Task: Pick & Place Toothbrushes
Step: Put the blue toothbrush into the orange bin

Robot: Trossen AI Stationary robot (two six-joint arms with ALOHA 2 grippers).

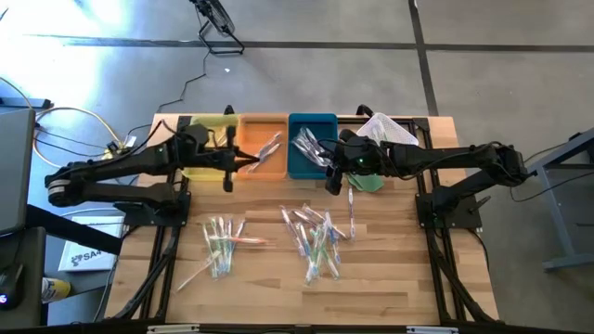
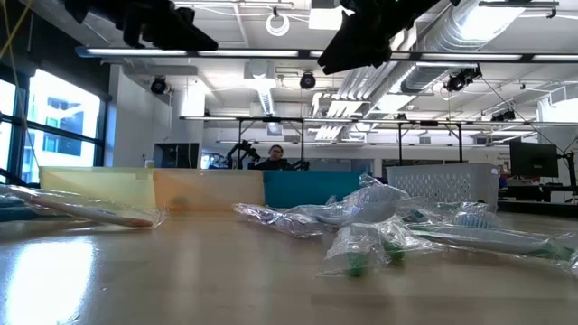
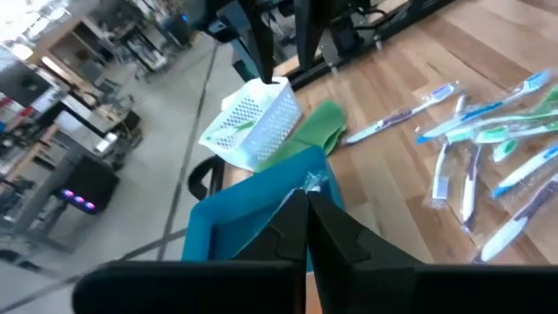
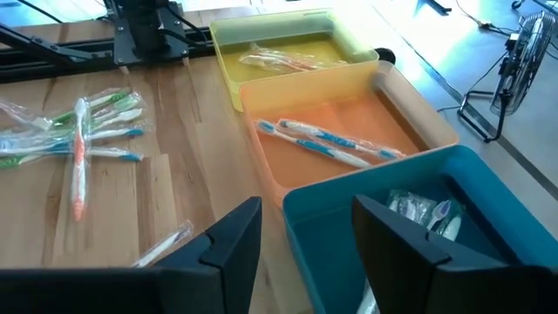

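- Left pincer (image 1: 229,160): fingers pressed together, gripping nothing, above the translucent orange rectangular tray (image 1: 263,130).
- Right pincer (image 1: 332,172): fingers partly open, empty, just beside the orange tray, over the teal tray (image 1: 312,122).
- Wrapped plastic toothbrushes (image 1: 314,239): two heaps on the wooden counter (image 1: 278,288), near the orange tray; others lie inside the trays.

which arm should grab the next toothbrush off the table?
Probably right. The right gripper is open and empty at the blue tray's front edge, nearest the bigger toothbrush pile. The left gripper is shut, holding nothing visible, up by the orange tray.
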